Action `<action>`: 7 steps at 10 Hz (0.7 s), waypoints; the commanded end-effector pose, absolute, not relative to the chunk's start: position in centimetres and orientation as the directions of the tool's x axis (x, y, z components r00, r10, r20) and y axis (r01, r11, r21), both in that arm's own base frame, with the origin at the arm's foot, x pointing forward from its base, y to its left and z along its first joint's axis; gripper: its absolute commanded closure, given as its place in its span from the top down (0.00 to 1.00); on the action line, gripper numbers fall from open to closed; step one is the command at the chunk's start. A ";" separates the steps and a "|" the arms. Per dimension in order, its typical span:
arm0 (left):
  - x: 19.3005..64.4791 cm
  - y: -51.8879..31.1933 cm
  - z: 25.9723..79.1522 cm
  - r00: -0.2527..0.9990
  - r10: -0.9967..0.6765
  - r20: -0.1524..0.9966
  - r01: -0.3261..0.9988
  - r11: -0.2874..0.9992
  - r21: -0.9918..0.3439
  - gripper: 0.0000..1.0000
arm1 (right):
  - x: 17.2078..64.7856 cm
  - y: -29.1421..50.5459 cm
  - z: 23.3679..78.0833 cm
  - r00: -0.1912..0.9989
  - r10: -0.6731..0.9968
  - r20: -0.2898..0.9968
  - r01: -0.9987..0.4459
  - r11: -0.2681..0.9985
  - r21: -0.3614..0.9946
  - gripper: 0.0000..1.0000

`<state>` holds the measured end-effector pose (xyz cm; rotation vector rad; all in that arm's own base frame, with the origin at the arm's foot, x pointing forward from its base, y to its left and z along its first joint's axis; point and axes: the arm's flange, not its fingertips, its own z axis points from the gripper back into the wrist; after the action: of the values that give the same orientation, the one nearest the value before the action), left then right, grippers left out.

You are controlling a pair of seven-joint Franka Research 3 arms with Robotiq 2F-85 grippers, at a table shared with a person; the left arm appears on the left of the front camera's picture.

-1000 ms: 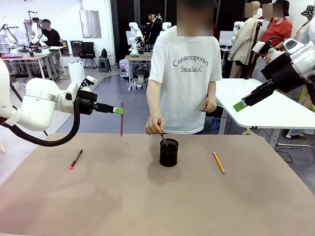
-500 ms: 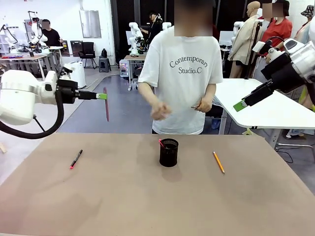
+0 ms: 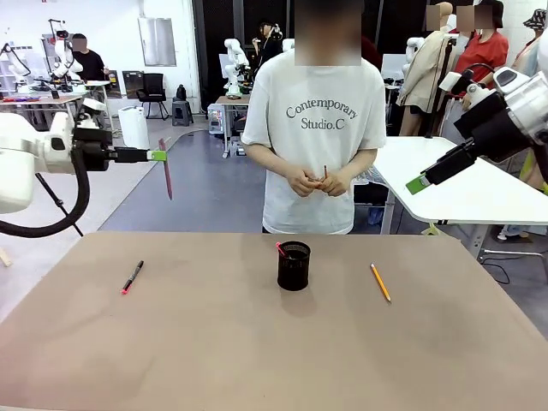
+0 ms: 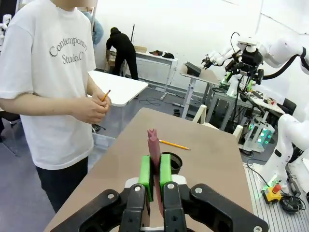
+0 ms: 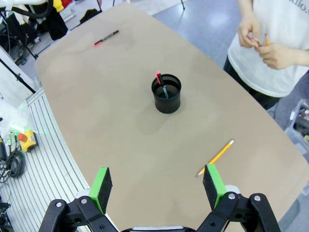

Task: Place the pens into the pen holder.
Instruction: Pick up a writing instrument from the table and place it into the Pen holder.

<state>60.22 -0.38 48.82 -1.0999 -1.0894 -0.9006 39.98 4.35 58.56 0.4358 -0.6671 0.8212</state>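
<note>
A taupe desk (image 3: 257, 360) stands on a grey-blue floor (image 3: 214, 184) in a bright, evenly lit workshop. Beyond it, to the right, is a white table (image 3: 479, 193); farther back on the left, a black office chair (image 3: 154, 88) and cluttered workbenches (image 3: 51, 101). The walls (image 4: 193, 24) are plain white, and a pale panel (image 3: 157, 41) hangs on the far one.

**Bright, even indoor light**

Diffuse light from overhead fills the room. The holder (image 3: 294, 267) throws a faint, soft shadow toward 6 o'clock on the matte tabletop (image 3: 214, 342). Front view sharp; wrist views bow straight lines at the edges.
</note>
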 end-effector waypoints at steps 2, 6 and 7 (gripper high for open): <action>58.7 0.5 48.8 0.216 -0.018 0.976 0.950 0.236 -0.206 0.00 | 40.2 4.4 58.7 0.493 0.506 0.707 -0.787 0.606 0.116 1.00; 59.6 0.6 49.1 0.239 -0.031 0.971 0.943 0.244 -0.225 0.00 | 40.2 4.4 58.7 0.493 0.506 0.707 -0.787 0.606 0.116 1.00; 59.6 0.6 49.1 0.239 -0.031 0.971 0.943 0.244 -0.225 0.00 | 40.2 4.4 58.7 0.493 0.506 0.707 -0.787 0.606 0.116 1.00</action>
<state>59.56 0.54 48.94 -1.0930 -1.0949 -0.8899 39.98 4.35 58.56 0.4358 -0.6671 0.8212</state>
